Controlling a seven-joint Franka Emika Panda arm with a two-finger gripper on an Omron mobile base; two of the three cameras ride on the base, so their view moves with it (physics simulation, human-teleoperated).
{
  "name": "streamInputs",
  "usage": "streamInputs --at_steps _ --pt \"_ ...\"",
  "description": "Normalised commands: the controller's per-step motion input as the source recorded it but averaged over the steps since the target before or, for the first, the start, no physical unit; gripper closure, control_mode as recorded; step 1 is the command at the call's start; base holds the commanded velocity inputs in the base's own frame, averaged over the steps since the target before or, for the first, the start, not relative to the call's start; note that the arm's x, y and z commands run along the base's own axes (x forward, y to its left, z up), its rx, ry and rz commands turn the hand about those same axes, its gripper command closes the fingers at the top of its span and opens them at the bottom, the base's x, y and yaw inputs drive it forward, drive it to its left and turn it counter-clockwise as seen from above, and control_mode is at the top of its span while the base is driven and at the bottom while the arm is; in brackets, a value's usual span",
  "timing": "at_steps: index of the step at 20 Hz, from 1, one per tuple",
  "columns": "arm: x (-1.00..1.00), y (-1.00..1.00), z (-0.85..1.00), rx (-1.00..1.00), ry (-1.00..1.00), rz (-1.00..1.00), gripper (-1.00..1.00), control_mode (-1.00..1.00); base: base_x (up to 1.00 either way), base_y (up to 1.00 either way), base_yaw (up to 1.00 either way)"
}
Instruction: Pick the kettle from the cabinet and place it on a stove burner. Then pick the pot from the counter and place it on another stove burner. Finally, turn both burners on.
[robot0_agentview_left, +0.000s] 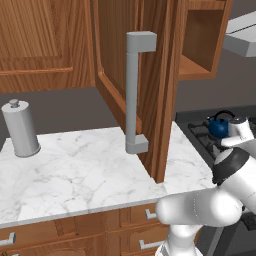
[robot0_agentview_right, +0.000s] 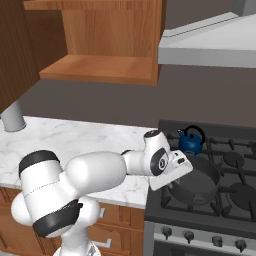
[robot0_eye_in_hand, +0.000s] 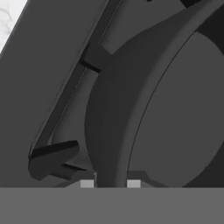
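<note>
The blue kettle (robot0_agentview_right: 190, 141) (robot0_agentview_left: 218, 128) stands on the back-left stove burner. The dark pot (robot0_agentview_right: 199, 181) is over the front-left burner (robot0_agentview_right: 175, 201), right in front of the kettle. My gripper (robot0_agentview_right: 173, 183) is at the pot's left rim. In the hand view the gripper (robot0_eye_in_hand: 110, 184) is shut on the pot's wall (robot0_eye_in_hand: 111, 127), one fingertip (robot0_eye_in_hand: 87, 183) outside and the other inside, with the black grate (robot0_eye_in_hand: 54, 157) just below. The cabinet (robot0_agentview_left: 150, 85) door hangs open over the counter (robot0_agentview_left: 75, 172).
A tall grey canister (robot0_agentview_left: 20, 128) stands at the counter's back left. The open door's bar handle (robot0_agentview_left: 133, 90) juts over the counter. The range hood (robot0_agentview_right: 210, 42) hangs above the stove. Control knobs (robot0_agentview_right: 189, 235) line the stove front. The right burners (robot0_agentview_right: 245, 192) are bare.
</note>
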Motion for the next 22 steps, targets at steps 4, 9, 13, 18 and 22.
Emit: streamInputs --at_steps 4,9,13,18,22 --pt "0.18 -0.12 -0.11 0.0 0.0 0.0 1.0 -1.0 0.0 0.0 0.0" --pt "0.16 -0.07 -0.14 0.0 0.0 0.0 1.0 -1.0 0.0 0.0 0.0" --pt "0.08 0.0 -0.07 0.0 0.0 0.02 1.0 -1.0 0.0 0.0 0.0" --pt "0.04 0.02 -0.06 0.0 0.0 0.05 -1.0 -1.0 0.0 0.0 0.0" --pt "0.0 0.03 -0.02 0.0 0.0 0.06 -1.0 -1.0 0.0 0.0 0.0"
